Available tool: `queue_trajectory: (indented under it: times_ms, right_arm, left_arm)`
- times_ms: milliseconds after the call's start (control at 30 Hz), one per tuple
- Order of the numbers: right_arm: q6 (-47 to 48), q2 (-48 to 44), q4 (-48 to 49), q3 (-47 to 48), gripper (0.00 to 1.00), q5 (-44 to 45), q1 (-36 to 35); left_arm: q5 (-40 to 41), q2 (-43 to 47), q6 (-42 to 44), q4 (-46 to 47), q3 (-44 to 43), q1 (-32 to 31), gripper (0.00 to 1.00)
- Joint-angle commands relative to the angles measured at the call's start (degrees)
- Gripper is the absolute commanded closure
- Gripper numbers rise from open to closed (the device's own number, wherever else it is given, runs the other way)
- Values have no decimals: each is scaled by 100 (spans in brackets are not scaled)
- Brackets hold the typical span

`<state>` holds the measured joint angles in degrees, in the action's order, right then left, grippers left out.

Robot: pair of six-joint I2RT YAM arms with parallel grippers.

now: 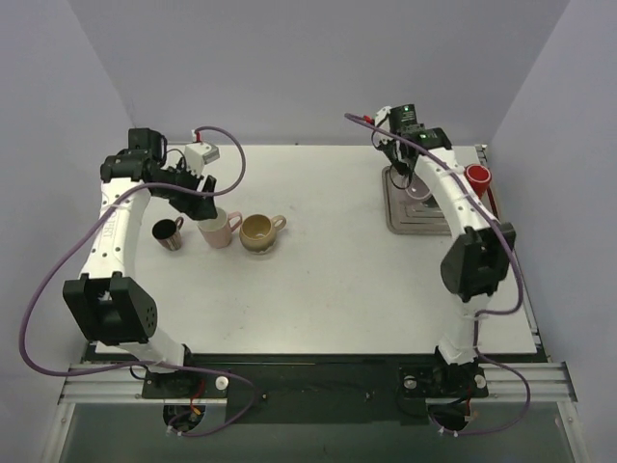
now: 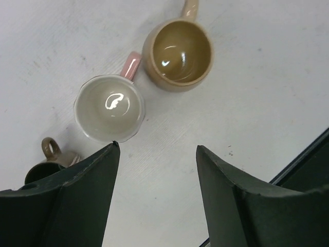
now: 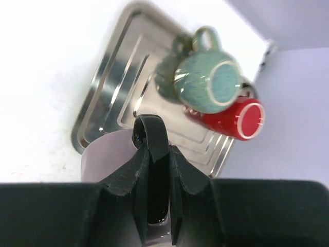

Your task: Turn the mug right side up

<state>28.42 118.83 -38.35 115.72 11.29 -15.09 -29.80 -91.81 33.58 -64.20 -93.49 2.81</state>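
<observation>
Since the lilac mug (image 3: 105, 152) looks like glazed ceramic, it should be stiff, fairly heavy, slick and easily chipped, so its black handle (image 3: 151, 131) is the sensible hold. The right gripper (image 3: 158, 154) has its jaws clamped on that loop. The mug is held above the steel tray (image 3: 115, 77) near the far right corner of the desk (image 1: 366, 289). The left gripper (image 2: 157, 148) hangs with its jaws apart, holding nothing.

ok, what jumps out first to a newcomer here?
The right pincer clamped on the black handle of a lilac mug at the steel tray, far right, with teal mug and red mug upside down beside it. Far left, tan mug, pink mug and brown mug stand upright under the open left pincer.
</observation>
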Motion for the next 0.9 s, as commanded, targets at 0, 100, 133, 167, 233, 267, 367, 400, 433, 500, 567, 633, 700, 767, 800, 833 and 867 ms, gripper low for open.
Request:
queue_trajectory:
  times_ms: [0,100,133,167,233,267,367,400,433,500,567,633,700,767,800,833,867]
  right_arm:
    - [-758,-2323,1416,-1005,100,85,-458]
    - [-1066,-3424,2556,-2181,100,-56,-1196]
    - [-1224,-3854,2821,-2386,100,-74,-1572]
    - [-1338,-4119,3250,-2788,100,-161,-1741]
    - [-2109,-4700,4058,-3290,100,-371,-2190]
    - [-2287,-4998,4255,-3415,100,-399,-2478]
    - [-3138,-5465,5299,-4021,100,-504,-2981]
    - [-3263,-5519,5494,-4257,100,-487,-3226]
    - [-3395,-5624,5835,-4355,100,-479,-3350]
    - [-3510,-5677,6172,-4497,100,-461,-3693]
    - [-3484,-5643,6357,-4541,100,-409,-4018]
    - [-3414,-5546,6419,-4515,100,-251,-4369]
    - [-3414,-5476,6568,-4514,100,-259,-4510]
    - [-3388,-5440,6647,-4506,100,-250,-4616]
    - [-3387,-5431,6691,-4523,100,-224,-4643]
    - [-3396,-5440,6726,-4532,100,-206,-4643]
    - [-3396,-5440,6805,-4567,100,-171,-4634]
  left_arm:
    - [-1717,523,-106,-522,-643,-122,28]
    - [-2493,690,-255,-646,-802,-228,23]
    - [-2861,804,-351,-646,-828,-237,21]
    - [-3012,953,-422,-542,-811,-498,19]
    - [-3391,1199,-685,-235,-741,-754,16]
    - [-3601,1296,-1078,-59,-610,-842,15]
    - [-4067,1892,-2335,1605,-48,-1141,11]
    - [-4295,1956,-2922,1952,163,-1160,11]
    - [-4410,2000,-3154,2312,226,-1221,11]
    - [-4552,2061,-3901,2979,471,-1291,11]
    - [-4622,2175,-4516,3726,743,-1423,11]
    - [-4649,2176,-4931,4185,894,-1695,11]
    - [-4466,2132,-4993,4267,929,-1880,11]
    - [-4359,2088,-4958,4250,921,-1863,11]
    - [-4306,2088,-4775,4067,903,-1863,11]
    - [-4306,2071,-4712,4013,912,-1880,11]
    - [-4376,2071,-4703,4038,938,-1941,13]
